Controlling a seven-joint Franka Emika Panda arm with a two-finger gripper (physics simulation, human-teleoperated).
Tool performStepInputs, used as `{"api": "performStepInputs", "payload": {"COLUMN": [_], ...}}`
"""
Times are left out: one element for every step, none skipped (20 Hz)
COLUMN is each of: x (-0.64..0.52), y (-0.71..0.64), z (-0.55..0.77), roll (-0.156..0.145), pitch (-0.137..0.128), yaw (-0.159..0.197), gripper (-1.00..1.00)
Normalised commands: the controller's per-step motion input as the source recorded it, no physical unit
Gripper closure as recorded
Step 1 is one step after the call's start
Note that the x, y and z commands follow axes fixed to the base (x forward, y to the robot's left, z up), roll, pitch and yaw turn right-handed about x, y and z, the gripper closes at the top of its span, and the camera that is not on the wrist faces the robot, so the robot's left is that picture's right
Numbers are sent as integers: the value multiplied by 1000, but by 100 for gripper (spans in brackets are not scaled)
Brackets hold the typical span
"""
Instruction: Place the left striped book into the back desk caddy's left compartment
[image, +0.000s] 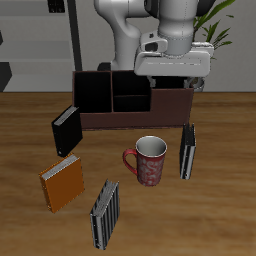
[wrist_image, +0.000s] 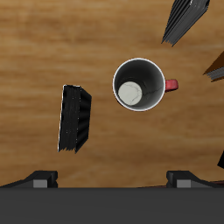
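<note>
The left striped book (image: 187, 150), thin and mostly black with fine pale stripes, stands on the table beside the mug (image: 148, 160); it also shows in the wrist view (wrist_image: 76, 118). The back desk caddy (image: 125, 120) stands farther back, with its tall black-walled left compartment (image: 92, 92) at one end. My gripper (image: 172, 80) hangs high over the caddy's brown end, behind and above the book. In the wrist view my gripper (wrist_image: 112, 182) has its fingers (wrist_image: 39, 180) far apart and holds nothing.
A red patterned mug (wrist_image: 140, 83) stands beside the book. A lighter grey-and-black striped book (image: 105, 212) and an orange book (image: 62, 182) stand nearer the table's front edge. A plain black book (image: 65, 128) leans by the caddy's black end.
</note>
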Motion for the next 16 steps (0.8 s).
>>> {"api": "performStepInputs", "payload": {"x": [9, 0, 20, 24, -14, 29, 73, 118, 111, 99, 108, 127, 122, 118, 196, -33], "y": [656, 0, 634, 532, 658, 421, 407, 479, 276, 227, 256, 13, 115, 116, -111, -16], "z": [-145, 0, -176, -176, -126, -153, -208, -141, -139, -185, -90, -84, -112, -136, -168, -9], "roll": [45, 0, 84, -33, 21, -22, 5, 31, -41, -12, 36, -97, -6, 46, -89, 0], "pitch": [-42, 0, 18, -8, -103, -33, 40, -15, -54, 19, -36, -85, -70, 21, 14, 0], "yaw": [9, 0, 0, -39, 62, 20, -106, 44, 33, -64, 3, 55, 4, 2, 4, 0], "gripper": [-100, -100, -100, -100, -100, -100, -100, -100, -100, -100, -100, -100, -100, -100, -100, -100]}}
